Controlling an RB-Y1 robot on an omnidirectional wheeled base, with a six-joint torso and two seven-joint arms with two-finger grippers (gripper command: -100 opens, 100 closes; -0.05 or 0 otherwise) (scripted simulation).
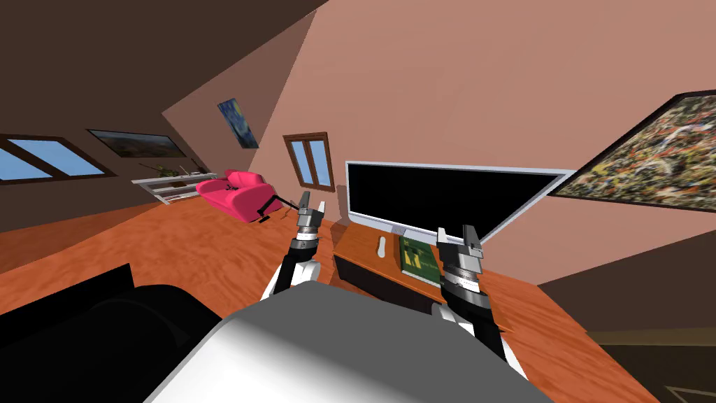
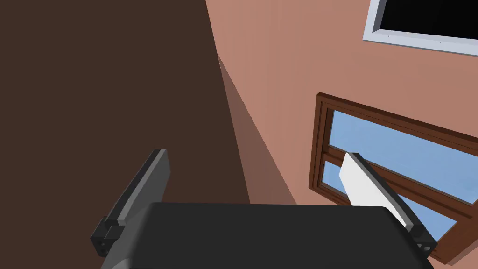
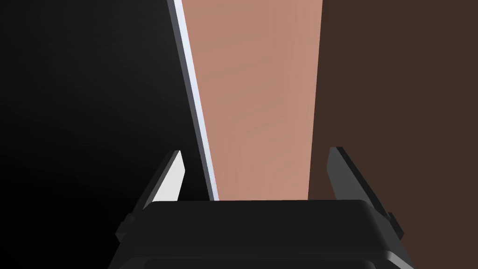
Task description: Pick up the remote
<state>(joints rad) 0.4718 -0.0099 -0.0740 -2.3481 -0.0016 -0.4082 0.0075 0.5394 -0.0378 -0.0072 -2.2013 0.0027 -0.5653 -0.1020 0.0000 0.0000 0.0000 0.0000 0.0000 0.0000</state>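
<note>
The remote (image 1: 382,247) is a small pale grey bar lying on the orange-brown TV stand (image 1: 360,245), just in front of the television (image 1: 447,196). A green book (image 1: 418,260) lies to its right. My right gripper (image 1: 458,234) is raised above the stand's right part, right of the remote, fingers open and empty; its wrist view looks past the open fingers (image 3: 175,175) at the television's edge (image 3: 191,93). My left gripper (image 1: 312,204) is held up left of the stand, open, with nothing between its fingers (image 2: 149,180).
A pink armchair (image 1: 234,192) and a white shelf (image 1: 171,185) stand far off on the left across the orange floor. A dark piece of furniture (image 1: 84,308) sits close at the lower left. A window (image 1: 309,159) is on the wall behind the left gripper.
</note>
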